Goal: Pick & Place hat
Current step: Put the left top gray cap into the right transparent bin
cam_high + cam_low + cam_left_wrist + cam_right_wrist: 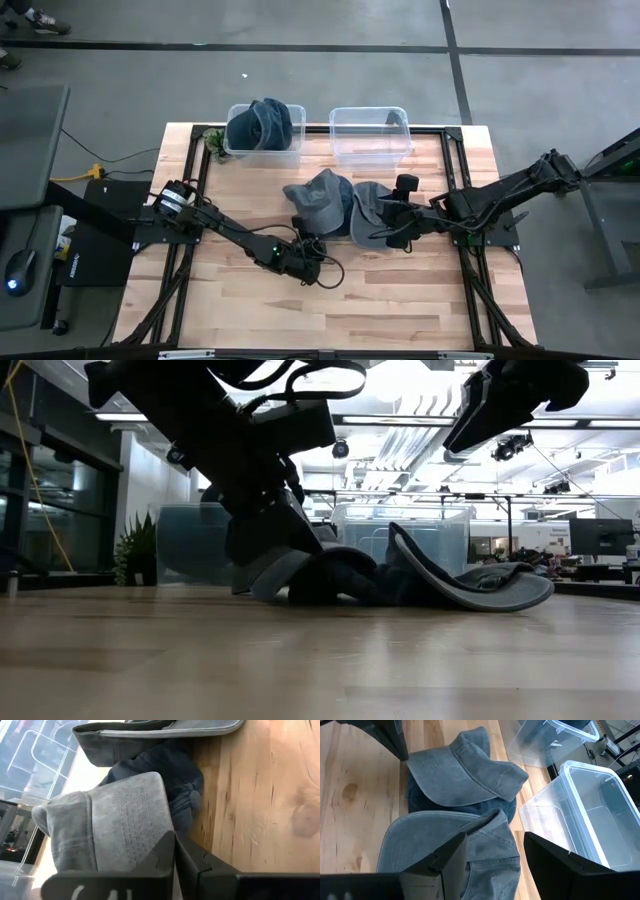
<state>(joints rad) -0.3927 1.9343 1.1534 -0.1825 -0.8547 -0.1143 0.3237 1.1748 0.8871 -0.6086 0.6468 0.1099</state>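
the left gripper point(305, 232) fingers are pinching the left hat's point(318, 198) brim; the right gripper point(392, 237) is hovering wide over the neighbouring hat point(372, 208); next, opening the left gripper again.

left tool point(175, 865) tips near wrist view's middle, second cap point(470, 582) partly hidden behind first cap point(290, 570)

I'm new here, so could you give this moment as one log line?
left gripper: shut on left hat brim | right gripper: open over right hat
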